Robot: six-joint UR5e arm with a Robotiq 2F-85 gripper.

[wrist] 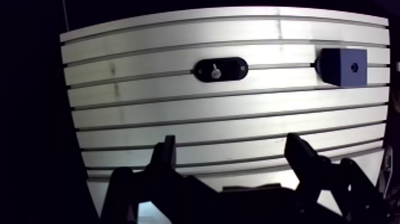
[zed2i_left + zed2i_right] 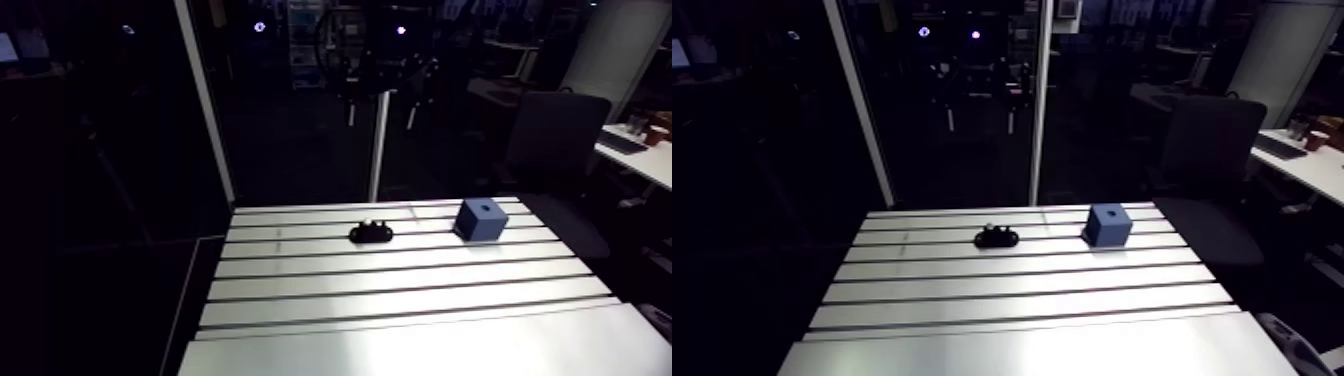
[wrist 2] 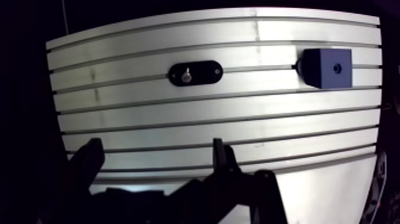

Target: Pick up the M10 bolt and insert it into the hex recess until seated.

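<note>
Two things sit on the slotted table (image 2: 400,300). At the middle of the arm view, a black oval holder (image 2: 370,234) has the small silvery bolt (image 1: 215,72) standing in it. Right of it, well apart, is a blue block (image 2: 480,219) with a dark hole on top. In the wrist view the gripper (image 1: 231,146) hangs above the table, jaws wide apart, with both things well ahead.

Glare whitens the table (image 2: 400,345); the end effector (image 1: 232,142) shows in dark silhouette.
</note>
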